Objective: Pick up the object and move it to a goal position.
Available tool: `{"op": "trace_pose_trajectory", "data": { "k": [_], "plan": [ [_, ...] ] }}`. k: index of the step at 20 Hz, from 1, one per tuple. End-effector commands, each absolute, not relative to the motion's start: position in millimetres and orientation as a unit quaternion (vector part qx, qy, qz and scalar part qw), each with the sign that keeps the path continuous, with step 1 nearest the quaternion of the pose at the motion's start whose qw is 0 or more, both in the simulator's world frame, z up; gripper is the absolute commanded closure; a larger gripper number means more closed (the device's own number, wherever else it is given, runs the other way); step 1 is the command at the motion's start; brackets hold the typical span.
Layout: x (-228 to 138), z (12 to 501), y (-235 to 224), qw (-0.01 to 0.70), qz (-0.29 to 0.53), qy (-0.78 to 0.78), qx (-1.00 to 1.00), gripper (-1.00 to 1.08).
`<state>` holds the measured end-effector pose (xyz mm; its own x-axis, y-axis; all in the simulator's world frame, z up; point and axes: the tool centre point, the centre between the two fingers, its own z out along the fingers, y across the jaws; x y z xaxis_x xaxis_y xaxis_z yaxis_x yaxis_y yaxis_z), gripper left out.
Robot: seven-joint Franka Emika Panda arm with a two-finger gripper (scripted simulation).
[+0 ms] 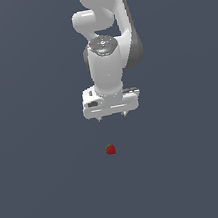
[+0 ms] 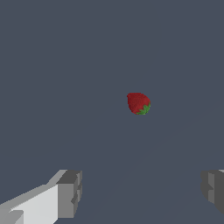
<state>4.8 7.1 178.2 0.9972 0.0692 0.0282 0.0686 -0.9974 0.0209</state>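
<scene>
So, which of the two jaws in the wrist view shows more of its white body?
The one beside the white bar; the other shows only a grey pad. The strawberry lies between neither.

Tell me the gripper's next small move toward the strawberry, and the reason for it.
Probably shift the gripper forward until it is over the strawberry, then descend. The fingers are spread wide and hold nothing, and in the wrist view the strawberry lies beyond the gap between them, not inside it.

Lighting: even, moderately dim, flat slate-grey ground (image 1: 44, 193) showing no cast shadows. Soft highlights are sitting on the white arm (image 1: 106, 66), its far side shading grey. No glare, blur or edge distortion; edges rendering slightly jagged.
</scene>
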Motion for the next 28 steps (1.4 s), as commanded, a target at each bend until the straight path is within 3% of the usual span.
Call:
{"op": "trace_pose_trajectory", "data": {
  "k": [1,15,28],
  "plan": [
    [4.8,178.2,7.1,0.01,0.014,0.034,0.999,-0.92],
    [-4.3,176.3,31.4,0.004,0.004,0.042,0.999,-0.92],
    [31.8,139.1,10.4,0.003,0.002,0.063,0.998,-0.92]
  ]
}}
